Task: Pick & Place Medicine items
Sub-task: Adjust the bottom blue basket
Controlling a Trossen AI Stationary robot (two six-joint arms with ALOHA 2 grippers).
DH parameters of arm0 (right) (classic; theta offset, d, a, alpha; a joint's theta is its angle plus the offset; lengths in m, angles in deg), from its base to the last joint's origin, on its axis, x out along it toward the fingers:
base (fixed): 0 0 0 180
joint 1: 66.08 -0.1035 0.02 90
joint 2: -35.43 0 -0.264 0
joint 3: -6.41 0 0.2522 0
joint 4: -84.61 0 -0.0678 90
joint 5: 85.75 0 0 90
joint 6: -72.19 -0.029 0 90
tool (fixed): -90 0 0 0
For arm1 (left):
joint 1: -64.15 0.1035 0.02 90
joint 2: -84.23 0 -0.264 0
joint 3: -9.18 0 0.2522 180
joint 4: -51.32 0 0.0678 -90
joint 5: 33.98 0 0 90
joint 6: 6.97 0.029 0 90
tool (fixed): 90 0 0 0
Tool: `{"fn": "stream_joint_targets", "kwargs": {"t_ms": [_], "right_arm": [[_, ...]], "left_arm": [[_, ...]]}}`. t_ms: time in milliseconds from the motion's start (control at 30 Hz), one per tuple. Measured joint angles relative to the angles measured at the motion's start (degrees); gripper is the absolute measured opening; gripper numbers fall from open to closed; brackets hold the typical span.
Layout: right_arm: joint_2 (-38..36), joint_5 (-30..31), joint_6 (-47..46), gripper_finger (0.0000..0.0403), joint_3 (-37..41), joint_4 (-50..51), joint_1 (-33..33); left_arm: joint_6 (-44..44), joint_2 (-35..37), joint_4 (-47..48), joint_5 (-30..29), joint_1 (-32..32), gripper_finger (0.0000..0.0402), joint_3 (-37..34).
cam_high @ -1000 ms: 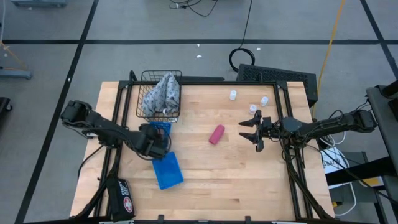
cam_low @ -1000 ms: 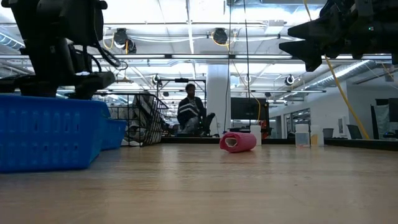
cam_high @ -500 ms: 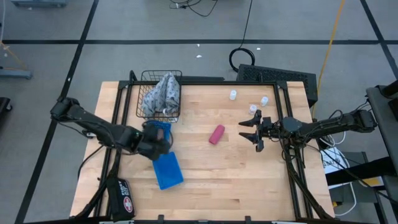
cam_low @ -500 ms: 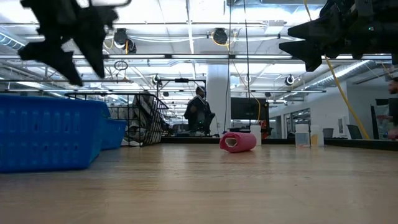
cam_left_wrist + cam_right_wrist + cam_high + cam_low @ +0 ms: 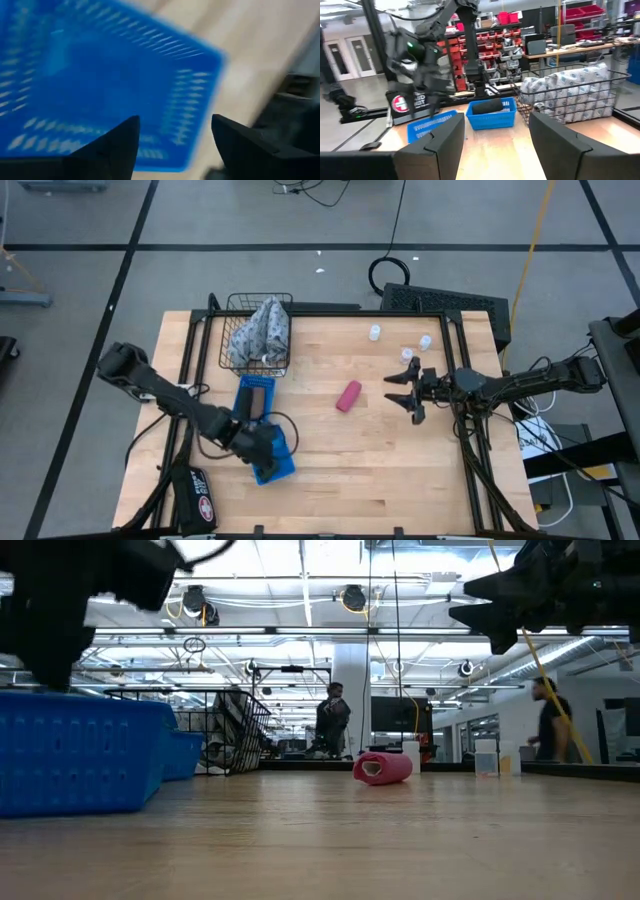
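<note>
The pink tube (image 5: 348, 396) lies on its side mid-table, and the low view shows it too (image 5: 382, 767). Three white bottles (image 5: 375, 332) (image 5: 425, 341) (image 5: 407, 355) stand near the far right corner. The black container (image 5: 487, 106) lies in the farther blue tray (image 5: 255, 394). My left gripper (image 5: 256, 446) hovers open over the nearer blue tray (image 5: 100, 80), its fingers (image 5: 122, 142) apart and touching nothing. My right gripper (image 5: 402, 392) waits open above the table, to the right of the tube.
A wire basket (image 5: 257, 332) holding a grey patterned cloth bundle (image 5: 262, 325) sits at the far left. The two blue trays lie in front of it. Bare wood stretches between the tube and the near edge. People move in the room behind the table (image 5: 333, 720).
My left gripper rose from low over the farther blue tray, then swung toward the table's near edge and now hangs over the nearer tray. The farther tray with the black container is uncovered. My right arm has kept still.
</note>
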Motion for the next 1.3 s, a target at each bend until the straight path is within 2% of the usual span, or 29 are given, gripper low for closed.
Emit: {"fn": "stream_joint_targets", "kwargs": {"t_ms": [200,333,533,667,1033,1300], "right_arm": [[0.00,-1.89,-0.01,0.0210,0.00,-0.47,-0.02],[-0.02,-1.84,-0.01,0.0208,0.00,-0.42,-0.02],[0.00,-1.83,-0.01,0.0210,0.00,-0.41,-0.02],[0.00,-1.85,-0.01,0.0210,0.00,-0.42,-0.02],[-0.02,-1.85,-0.01,0.0206,0.00,-0.42,-0.02],[0.00,-1.83,0.01,0.0206,0.00,-0.42,-0.02]], "left_arm": [[-2.60,-2.17,5.08,0.08,0.68,0.0255,-0.01],[-6.00,-2.43,7.01,2.80,0.44,0.0255,-0.01],[-13.36,-2.40,15.55,7.18,0.05,0.0255,-0.01],[-14.54,-2.40,19.47,7.50,0.10,0.0255,-0.01],[-14.12,-2.25,27.74,3.07,2.20,0.0255,-0.01],[-11.61,-2.25,29.03,-5.20,4.02,0.0255,-0.01]]}}
